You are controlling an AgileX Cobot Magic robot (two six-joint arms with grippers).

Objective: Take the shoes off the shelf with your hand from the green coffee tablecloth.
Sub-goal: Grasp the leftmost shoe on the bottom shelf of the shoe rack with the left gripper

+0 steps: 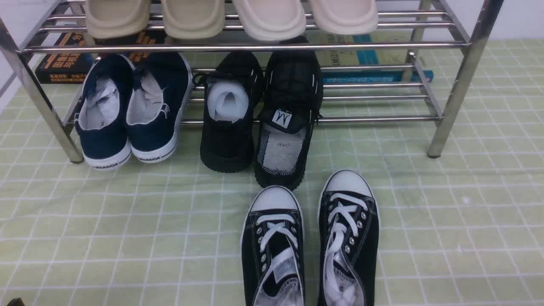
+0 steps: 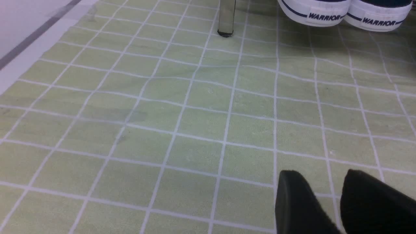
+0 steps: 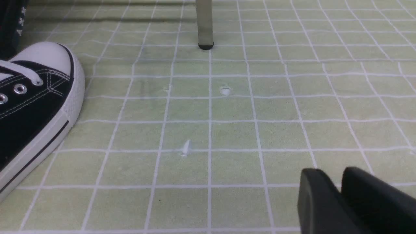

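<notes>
Hovering empty and slightly parted over the green coffee tablecloth (image 2: 130,130), the left gripper (image 2: 321,177) likely reaches next for the shoes (image 1: 146,136) on the shelf (image 1: 255,46).

Read "WARRIOR" on white rubber soles (image 2: 325,16) of navy blue canvas slip-on shoes (image 1: 140,131); "M" on white tongue tab (image 1: 281,118) of black mesh shoe (image 1: 297,97); orange book-cover lettering (image 1: 63,57) illegible.

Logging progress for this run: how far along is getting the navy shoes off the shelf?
Done: nothing yet; both navy shoes sit on the lower tier of the shelf. In hand: nothing; the left gripper hangs open and empty over the tablecloth, short of their heels. Left: reach, grasp and set them on the tablecloth.
</notes>
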